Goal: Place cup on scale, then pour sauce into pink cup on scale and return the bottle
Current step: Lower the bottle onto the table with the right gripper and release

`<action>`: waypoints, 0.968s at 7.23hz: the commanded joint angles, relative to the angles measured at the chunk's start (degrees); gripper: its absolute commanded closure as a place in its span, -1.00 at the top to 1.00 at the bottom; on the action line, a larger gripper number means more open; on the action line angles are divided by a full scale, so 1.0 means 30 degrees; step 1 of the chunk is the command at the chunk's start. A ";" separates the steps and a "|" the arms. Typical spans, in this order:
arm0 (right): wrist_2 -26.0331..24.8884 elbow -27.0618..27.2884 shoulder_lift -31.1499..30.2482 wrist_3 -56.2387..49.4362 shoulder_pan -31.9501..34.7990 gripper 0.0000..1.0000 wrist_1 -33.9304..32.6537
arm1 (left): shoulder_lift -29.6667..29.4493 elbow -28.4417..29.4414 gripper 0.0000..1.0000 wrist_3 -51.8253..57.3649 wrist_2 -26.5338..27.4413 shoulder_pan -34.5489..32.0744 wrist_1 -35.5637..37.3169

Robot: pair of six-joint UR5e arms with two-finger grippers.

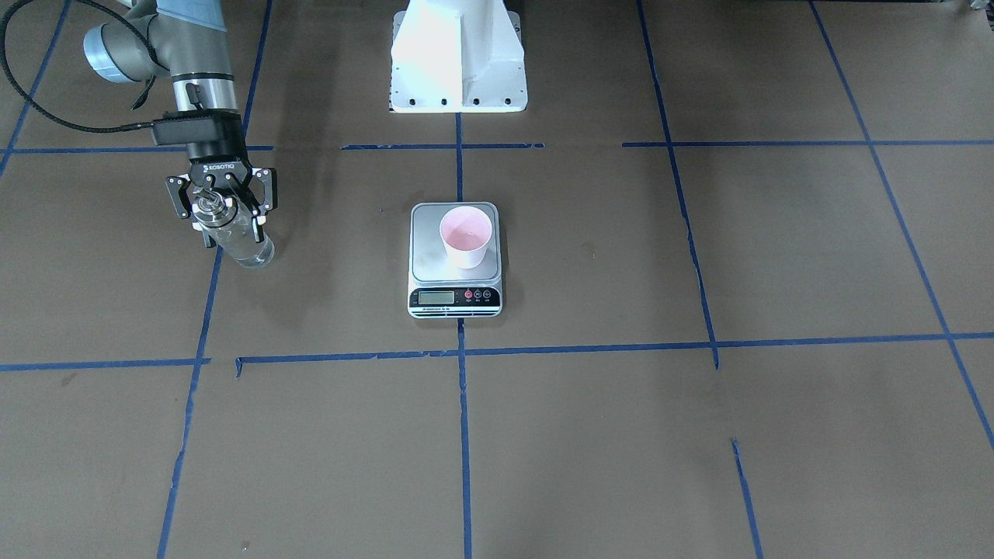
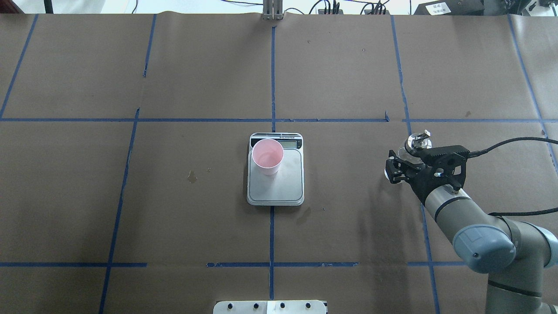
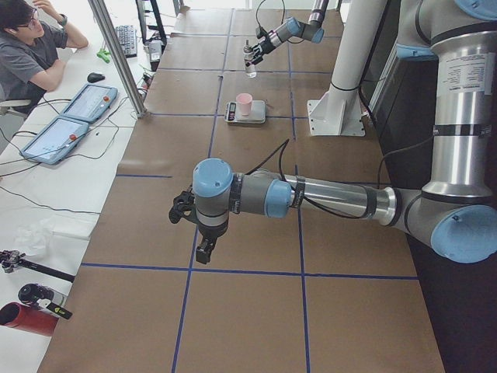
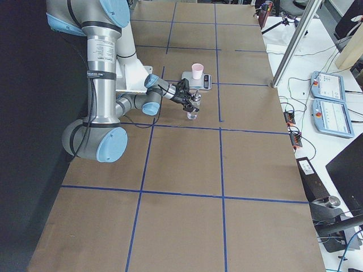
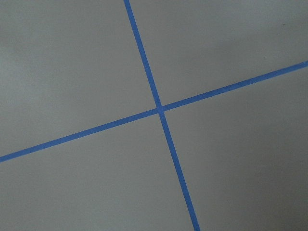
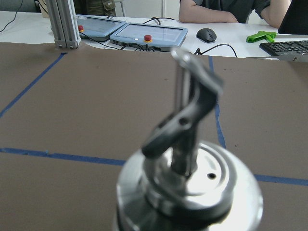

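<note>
Clear glass is clamped in the right gripper (image 1: 225, 211): the small cylindrical bottle (image 1: 252, 248) with a shiny metal collar and thin pour spout is held slightly tilted toward the robot's right side of the bench (image 2: 174, 78), well apart from the flat rectangular steel-topped scale (image 1: 425, 252); whether its base touches the surface cannot be told. The small tapered pale pink cup (image 1: 466, 237) is already set on that scale, off-centre toward the platform's edge on the robot's left. The colourless sauce is barely visible, so whether any has been poured cannot be told. The left gripper (image 3: 185, 210) is shown only from the side; it is empty, but whether it is open or closed cannot be told. Trouble is judged likeliest at the pour: the light cup could be tipped or pushed off the platform if brushed by the spout, the smooth glass could slip when tilted, and an overfill could go unnoticed because the liquid is so clear. The bench is covered in brown paper gridded with blue tape (image 5: 159, 109) and marked by a small dark stain (image 2: 192, 175); beyond it a desk (image 6: 231, 41) with control pendants (image 6: 149, 32) and a seated person (image 3: 35, 47) are seen.
</note>
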 commanded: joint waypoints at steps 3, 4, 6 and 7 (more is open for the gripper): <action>-0.0073 -0.0581 -0.0209 0.0005 0.0310 -0.69 0.0003 | 0.0000 0.0029 1.00 0.0000 0.0000 0.0000 0.0000; -0.0073 -0.0728 -0.0180 0.0034 0.0340 -0.66 0.0003 | 0.0000 0.0029 1.00 0.0000 -0.0029 0.0000 -0.0029; -0.0073 -0.0788 -0.0180 0.0093 0.0399 -0.50 0.0003 | -0.0029 0.0029 1.00 0.0000 -0.0029 0.0000 -0.0029; -0.0073 -0.0788 -0.0180 0.0093 0.0399 -0.37 0.0003 | -0.0029 0.0029 1.00 0.0000 -0.0029 0.0000 -0.0029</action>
